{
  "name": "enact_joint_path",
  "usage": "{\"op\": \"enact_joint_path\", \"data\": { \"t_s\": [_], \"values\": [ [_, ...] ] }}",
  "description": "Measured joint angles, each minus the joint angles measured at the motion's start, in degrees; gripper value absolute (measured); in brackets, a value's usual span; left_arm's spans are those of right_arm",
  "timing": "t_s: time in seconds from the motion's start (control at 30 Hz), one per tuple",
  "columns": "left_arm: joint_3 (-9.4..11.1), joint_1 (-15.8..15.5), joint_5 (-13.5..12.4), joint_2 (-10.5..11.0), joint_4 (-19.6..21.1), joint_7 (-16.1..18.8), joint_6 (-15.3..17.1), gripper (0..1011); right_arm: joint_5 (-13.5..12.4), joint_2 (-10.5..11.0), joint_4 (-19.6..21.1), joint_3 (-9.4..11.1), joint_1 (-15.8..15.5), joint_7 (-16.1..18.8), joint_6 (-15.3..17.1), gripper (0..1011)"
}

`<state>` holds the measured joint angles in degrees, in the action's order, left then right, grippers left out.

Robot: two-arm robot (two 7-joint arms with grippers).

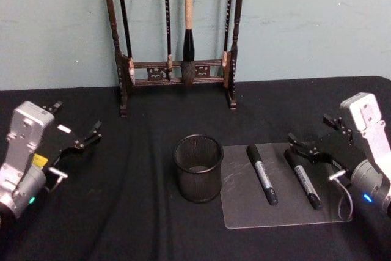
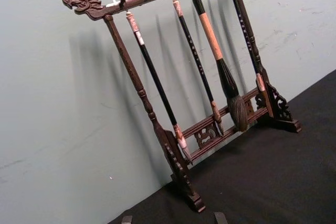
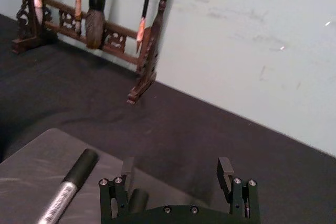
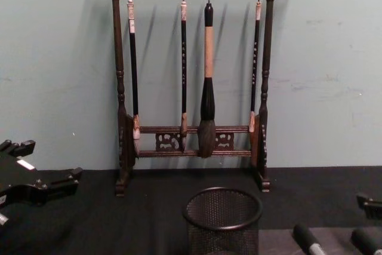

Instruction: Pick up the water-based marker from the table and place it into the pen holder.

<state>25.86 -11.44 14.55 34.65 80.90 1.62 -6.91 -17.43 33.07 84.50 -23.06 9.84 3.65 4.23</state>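
Two black-capped water-based markers lie on a clear mat (image 1: 244, 212): one (image 1: 262, 174) toward the pen holder, the other (image 1: 303, 179) to its right. My right gripper (image 1: 310, 135) hovers open over the far end of the right marker. In the right wrist view that marker's cap (image 3: 138, 201) sits just inside one finger (image 3: 127, 167) of the right gripper (image 3: 176, 169), with the other marker (image 3: 68, 192) off to the side. The pen holder (image 1: 197, 168), a black mesh cup, stands left of the mat and holds nothing visible. My left gripper (image 1: 90, 136) rests open at the far left.
A tall dark wooden brush rack (image 1: 177, 71) with hanging brushes stands against the wall behind the pen holder (image 4: 222, 219). Black cloth covers the table (image 1: 134, 212), bare between the left gripper (image 4: 59, 182) and the holder.
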Motion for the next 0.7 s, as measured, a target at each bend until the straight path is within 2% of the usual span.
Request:
{"op": "enact_joint_path", "data": {
  "t_s": [0.1, 0.13, 0.17, 0.3, 0.43, 0.7],
  "values": [
    [0.0, 0.0, 0.0, 0.0, 0.0, 0.0, 0.0, 1009, -0.6, -0.4, 1.2, 0.4, -0.5, 0.4, 2.7, 1002],
    [0.0, 0.0, 0.0, 0.0, 0.0, 0.0, 0.0, 1009, -1.0, -0.7, 2.3, 0.7, -1.0, 0.5, 5.3, 1002],
    [0.0, 0.0, 0.0, 0.0, 0.0, 0.0, 0.0, 1009, -1.0, -0.7, 2.3, 0.7, -1.0, 0.5, 5.3, 1002],
    [0.0, 0.0, 0.0, 0.0, 0.0, 0.0, 0.0, 1009, -2.0, -1.7, 3.6, 1.6, -1.9, 0.5, 8.7, 1002],
    [0.0, 0.0, 0.0, 0.0, 0.0, 0.0, 0.0, 1009, -2.6, -3.0, 5.2, 3.0, -4.2, 0.5, 12.0, 1003],
    [0.0, 0.0, 0.0, 0.0, 0.0, 0.0, 0.0, 1009, -2.7, -3.6, 5.9, 3.9, -6.1, 1.4, 13.9, 1002]
  ]
}}
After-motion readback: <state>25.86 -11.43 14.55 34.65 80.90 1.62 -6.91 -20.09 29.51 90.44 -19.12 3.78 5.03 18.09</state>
